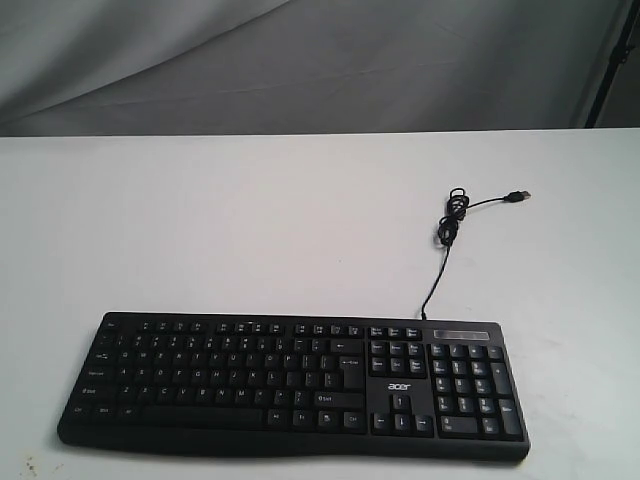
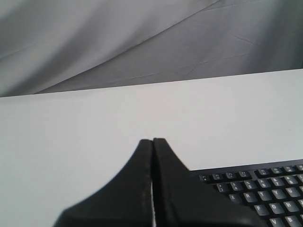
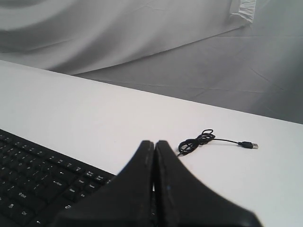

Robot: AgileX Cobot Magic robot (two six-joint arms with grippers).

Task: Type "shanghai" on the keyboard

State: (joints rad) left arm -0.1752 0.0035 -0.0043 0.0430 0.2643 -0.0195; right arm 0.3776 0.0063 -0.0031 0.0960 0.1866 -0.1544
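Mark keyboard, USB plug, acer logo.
keyboard (image 1: 230,375): exterior view, middle of the letter-key block.
USB plug (image 1: 518,196): exterior view, on the plug body.
acer logo (image 1: 399,386): exterior view, on the white lettering.

A white counter (image 1: 250,230) fills the lower part of the exterior view, smooth and matte, with a few tiny dark specks (image 1: 30,465) near its front left corner. Behind its far edge hangs a grey cloth backdrop (image 1: 300,60), creased in long diagonal folds. A black pole (image 1: 611,70) leans at the far right.
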